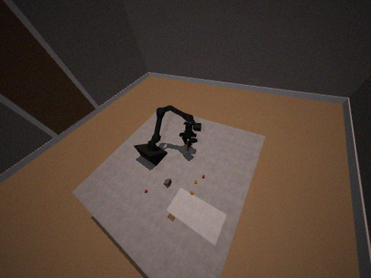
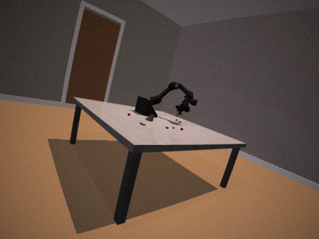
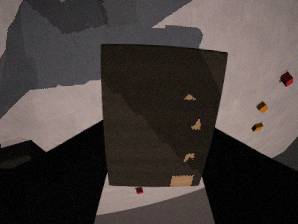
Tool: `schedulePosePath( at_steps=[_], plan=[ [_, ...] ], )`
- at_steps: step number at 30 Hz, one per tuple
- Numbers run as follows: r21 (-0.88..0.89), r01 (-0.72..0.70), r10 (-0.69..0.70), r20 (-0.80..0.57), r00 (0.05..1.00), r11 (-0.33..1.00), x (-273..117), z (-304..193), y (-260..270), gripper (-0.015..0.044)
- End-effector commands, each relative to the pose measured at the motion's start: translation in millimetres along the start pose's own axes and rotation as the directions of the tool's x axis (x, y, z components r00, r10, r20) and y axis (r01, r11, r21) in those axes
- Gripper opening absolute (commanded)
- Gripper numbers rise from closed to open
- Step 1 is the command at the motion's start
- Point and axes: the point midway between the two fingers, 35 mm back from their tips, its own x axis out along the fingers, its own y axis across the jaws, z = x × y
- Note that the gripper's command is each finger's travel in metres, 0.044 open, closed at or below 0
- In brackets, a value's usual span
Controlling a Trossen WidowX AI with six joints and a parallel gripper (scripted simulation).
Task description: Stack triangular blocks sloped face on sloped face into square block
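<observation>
My gripper is shut on a brown wooden triangular block. The block is held above the table, with a broad face toward the wrist camera; its sloped face cannot be told for certain. The other triangular block rests on the table, in front of the robot's base and apart from the gripper. I cannot make it out in the wrist view. The blocks do not touch.
Small red cubes and orange pieces lie on the table. Another red cube lies apart. A flat brown piece lies beside a pale rectangle.
</observation>
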Motion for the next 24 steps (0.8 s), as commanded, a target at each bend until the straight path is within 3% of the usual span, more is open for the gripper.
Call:
schedulePosePath(
  at_steps=[1, 12, 24],
  plan=[
    [0.119, -0.053, 0.05, 0.032, 0.998, 0.992, 5.1, -2.4, 0.5, 0.0],
    [0.432, -0.202, 0.144, 0.163, 0.976, 0.879, 5.2, -5.3, -2.0, 0.0],
    [0.684, -0.382, 0.211, 0.324, 0.922, 0.621, 0.3, -7.8, -7.6, 0.0]
  ],
)
